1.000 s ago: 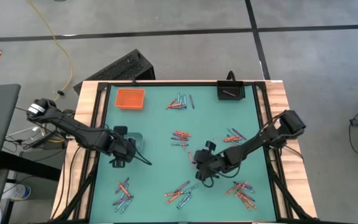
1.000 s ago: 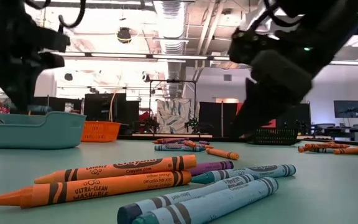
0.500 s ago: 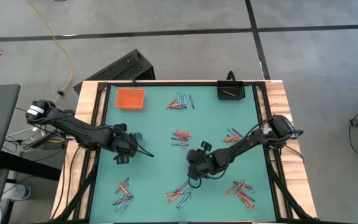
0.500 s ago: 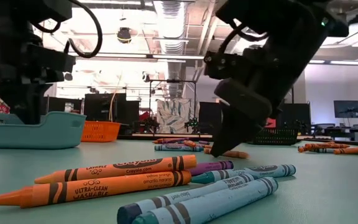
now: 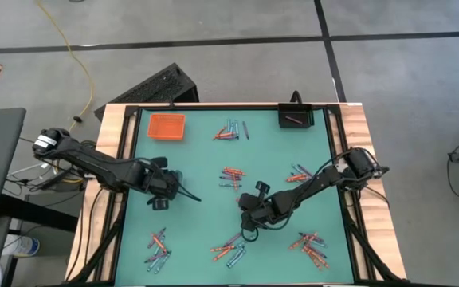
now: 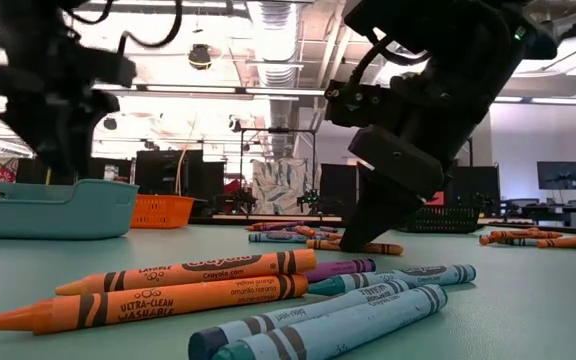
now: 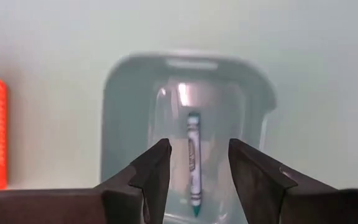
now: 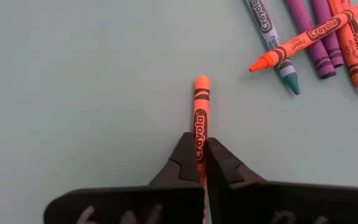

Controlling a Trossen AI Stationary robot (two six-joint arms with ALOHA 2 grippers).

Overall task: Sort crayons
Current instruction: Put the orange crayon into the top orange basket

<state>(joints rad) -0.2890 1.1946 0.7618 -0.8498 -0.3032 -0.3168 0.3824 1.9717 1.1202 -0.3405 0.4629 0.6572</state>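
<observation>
My right gripper (image 8: 200, 163) is down on the bench (image 5: 205, 223), pinched tight on an orange crayon (image 8: 200, 117) that lies flat and sticks out ahead of the fingertips. Off to one side of it sits a loose cluster of crayons (image 8: 316, 37), orange, purple and blue-grey, well apart from the one I hold. My left gripper (image 7: 196, 167) hangs with its fingers spread, holding nothing, right above a clear tray (image 7: 188, 118); one blue-grey crayon (image 7: 193, 163) lies inside that tray, directly under the gap. An orange tray (image 5: 166, 126) sits beyond.
</observation>
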